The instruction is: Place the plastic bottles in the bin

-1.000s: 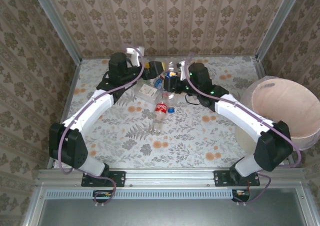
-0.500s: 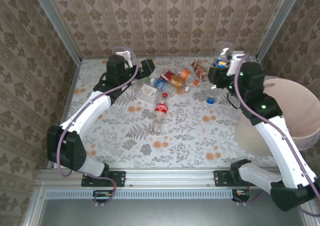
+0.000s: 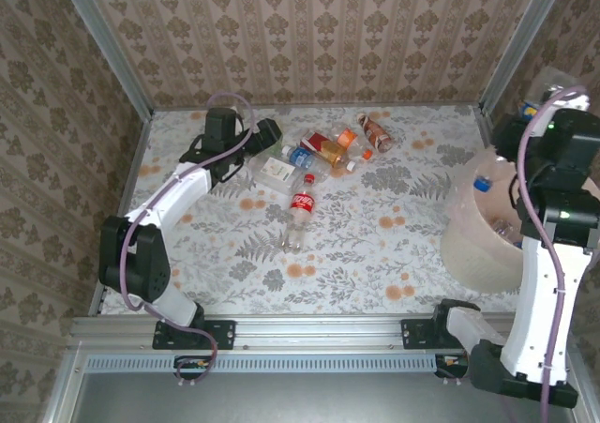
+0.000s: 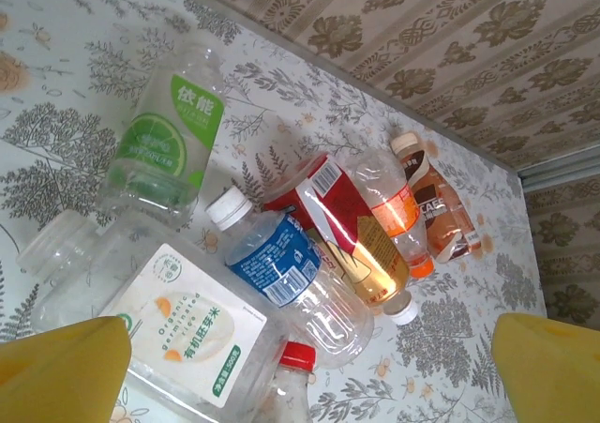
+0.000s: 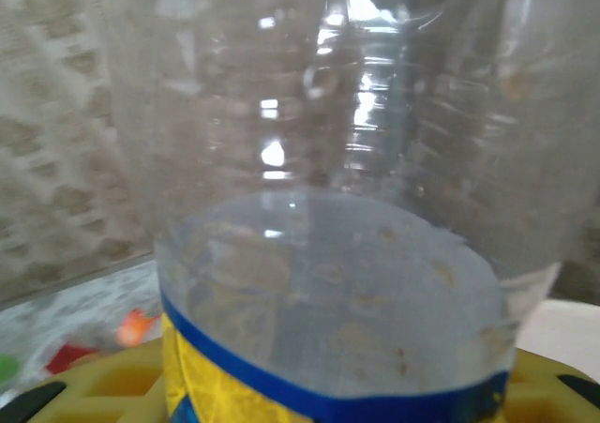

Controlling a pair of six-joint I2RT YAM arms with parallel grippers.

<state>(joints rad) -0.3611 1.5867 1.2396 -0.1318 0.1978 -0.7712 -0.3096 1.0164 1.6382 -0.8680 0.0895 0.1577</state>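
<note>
Over the bin (image 3: 469,245) at the right of the table (image 3: 375,254), your right gripper (image 5: 328,400) is holding a clear bottle with a blue-and-yellow label (image 5: 328,254), its yellow fingers clamped on the body by the label band. The bottle is looking empty, so you are probably handling something light, thin-walled and slick. It is likely to give under pressure, and the labelled waist is offering the firmest hold. The right arm (image 3: 539,282) is standing tall, wrist raised above the bin.

At the far left, your left gripper (image 4: 309,376) is hovering wide open and empty over a heap of bottles. Among them a green-labelled bottle (image 4: 164,142), a blue-labelled bottle (image 4: 281,264) and a white-labelled bottle (image 4: 178,324) are lying on their sides, crowded together. The left arm (image 3: 178,193) is reaching low across the table. A Coca-Cola bottle (image 3: 300,207) is lying just nearer the bases.
</note>
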